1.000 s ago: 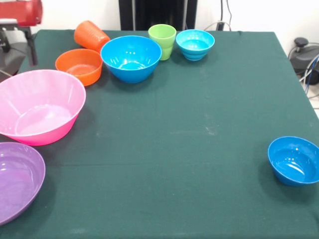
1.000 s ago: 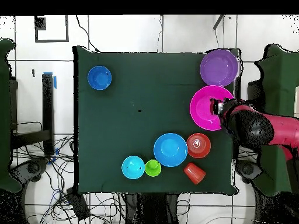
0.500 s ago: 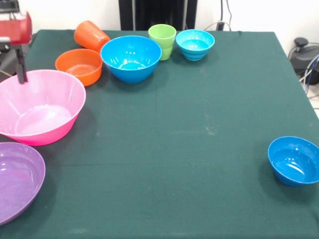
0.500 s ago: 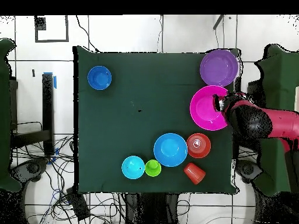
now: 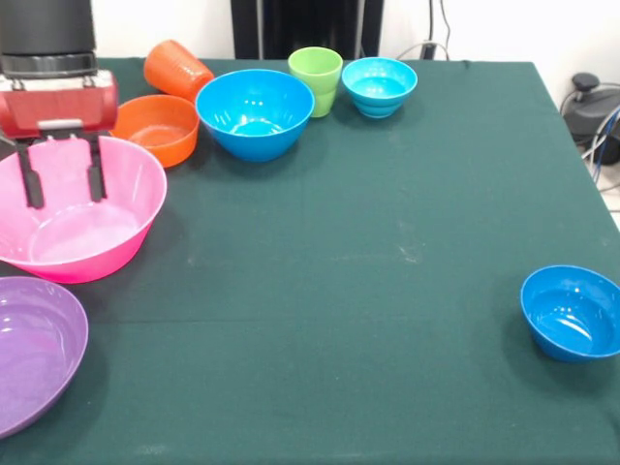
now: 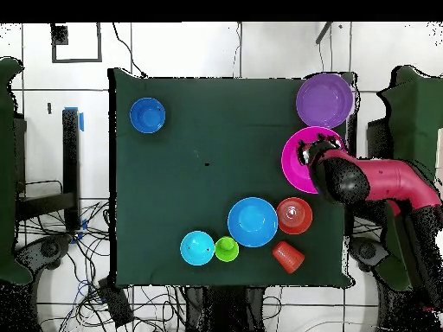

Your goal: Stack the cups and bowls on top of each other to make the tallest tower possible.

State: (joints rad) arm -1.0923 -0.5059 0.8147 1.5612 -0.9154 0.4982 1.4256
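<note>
The gripper (image 5: 62, 176) hangs inside the pink bowl (image 5: 116, 237), fingers spread apart and holding nothing. No tower exists yet: every cup and bowl sits separately and empty, the orange cup (image 5: 176, 68) lying on its side. By judgement, all stacking remains to be done.

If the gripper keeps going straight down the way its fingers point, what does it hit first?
Most likely the inside of the pink bowl. The gripper hangs open with its fingers pointing down over the bowl's hollow, so the bowl's floor looks first in line, though its exact height above it is unclear.
</note>
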